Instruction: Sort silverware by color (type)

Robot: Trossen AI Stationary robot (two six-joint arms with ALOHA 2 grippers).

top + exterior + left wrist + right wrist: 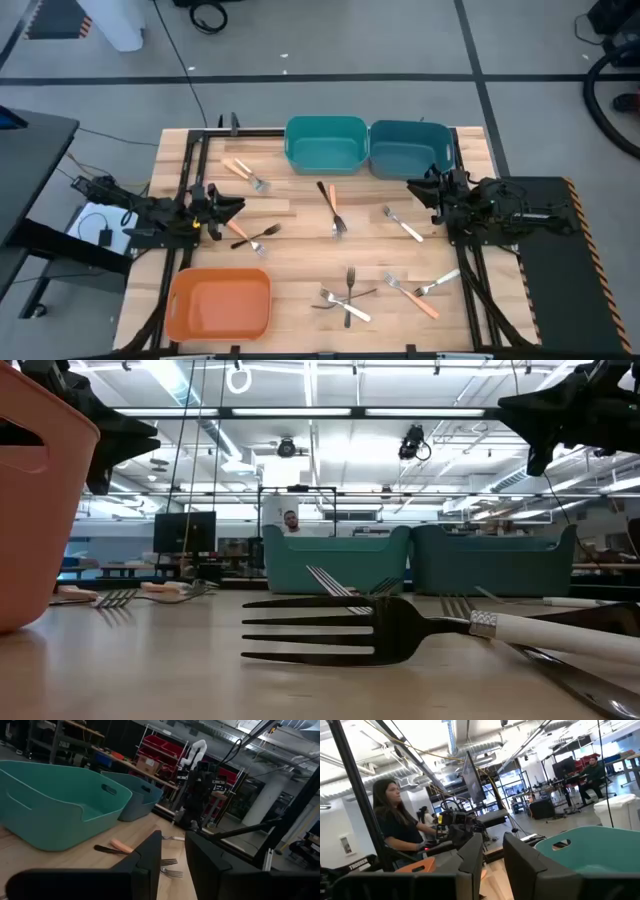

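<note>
A white-handled metal fork (420,630) lies on the wooden tabletop (150,660), well below the dark fingers (560,410) overhead.

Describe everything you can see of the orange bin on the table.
The orange bin is a rounded-corner rectangular tub that looks like plastic, with a handle slot cut in one end wall. It sits upright on the wooden table at the near left corner, ahead of the left gripper. It looks empty; no fork touches it.
</note>
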